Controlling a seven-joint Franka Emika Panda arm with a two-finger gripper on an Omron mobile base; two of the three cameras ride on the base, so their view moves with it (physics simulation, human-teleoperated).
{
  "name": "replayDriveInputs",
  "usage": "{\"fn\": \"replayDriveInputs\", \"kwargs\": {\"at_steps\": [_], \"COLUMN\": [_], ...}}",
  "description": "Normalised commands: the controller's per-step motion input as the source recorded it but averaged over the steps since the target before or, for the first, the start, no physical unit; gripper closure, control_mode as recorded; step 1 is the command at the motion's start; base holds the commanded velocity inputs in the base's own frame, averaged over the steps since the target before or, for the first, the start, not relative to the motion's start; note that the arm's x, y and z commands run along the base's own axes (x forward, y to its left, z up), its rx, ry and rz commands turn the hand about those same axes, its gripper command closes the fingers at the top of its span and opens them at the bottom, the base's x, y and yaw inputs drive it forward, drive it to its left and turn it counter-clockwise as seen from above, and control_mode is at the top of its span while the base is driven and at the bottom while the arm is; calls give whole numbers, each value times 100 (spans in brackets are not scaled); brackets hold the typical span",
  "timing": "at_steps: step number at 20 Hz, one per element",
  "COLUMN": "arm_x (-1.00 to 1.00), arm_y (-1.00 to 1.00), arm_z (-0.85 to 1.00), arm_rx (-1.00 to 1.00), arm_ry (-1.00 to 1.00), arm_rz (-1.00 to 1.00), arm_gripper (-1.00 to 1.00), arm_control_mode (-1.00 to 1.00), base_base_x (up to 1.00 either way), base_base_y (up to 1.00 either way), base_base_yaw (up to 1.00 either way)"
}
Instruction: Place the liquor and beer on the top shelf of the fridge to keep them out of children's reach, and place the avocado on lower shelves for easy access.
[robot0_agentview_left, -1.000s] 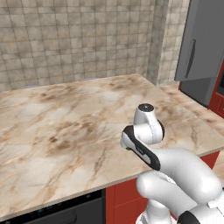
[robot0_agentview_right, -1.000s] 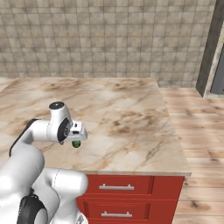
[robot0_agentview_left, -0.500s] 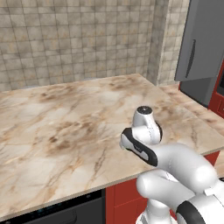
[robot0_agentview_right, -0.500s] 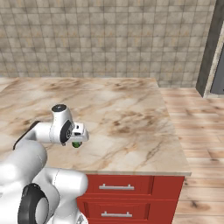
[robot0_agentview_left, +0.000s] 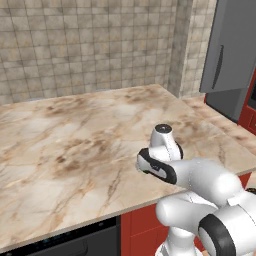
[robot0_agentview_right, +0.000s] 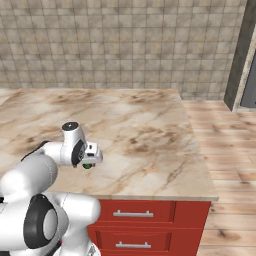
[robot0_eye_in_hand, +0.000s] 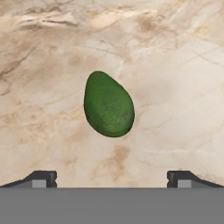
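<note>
The avocado (robot0_eye_in_hand: 108, 105) is a dark-green bumpy oval lying on the marble counter (robot0_eye_in_hand: 175, 65). In the hand view it sits in the middle, just beyond my gripper (robot0_eye_in_hand: 111, 179), which is open, with its fingertips (robot0_eye_in_hand: 41, 178) spread wide on either side and nothing between them. From the right base view the avocado (robot0_agentview_right: 87, 165) peeks out right beneath my downward-pointing hand (robot0_agentview_right: 82, 152). The fridge (robot0_agentview_left: 231, 50) stands at the far right, showing a grey door and a dark-red side. Its top shelf and lower shelves are hidden. The liquor and the beer are out of view.
The marble counter (robot0_agentview_left: 75, 145) runs wide to the left and back to a tiled wall (robot0_agentview_left: 90, 45). Its front edge lies close beneath my arm, above red drawers (robot0_agentview_right: 145, 215). Wooden floor (robot0_agentview_right: 225, 140) lies to the right of the counter.
My hand has sunk a little closer to the counter, staying over the avocado. The avocado has not moved and the gripper has stayed open.
</note>
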Motion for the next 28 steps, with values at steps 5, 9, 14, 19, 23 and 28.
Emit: {"fn": "replayDriveInputs", "kwargs": {"at_steps": [5,9,14,19,23,28], "arm_x": [15,16,18,18,17,14], "arm_y": [1,3,1,1,0,0], "arm_z": [-14,-13,-11,-8,-6,-8], "arm_rx": [0,0,0,0,0,0], "arm_ry": [0,0,0,0,0,0], "arm_rz": [0,0,0,0,0,0], "arm_gripper": [-100,-100,-100,-100,-100,-100], "arm_control_mode": [-100,-100,-100,-100,-100,-100], "base_base_x": [0,0,0,0,0,0], "base_base_y": [0,0,0,0,0,0], "base_base_yaw": [0,0,0,0,0,0]}}
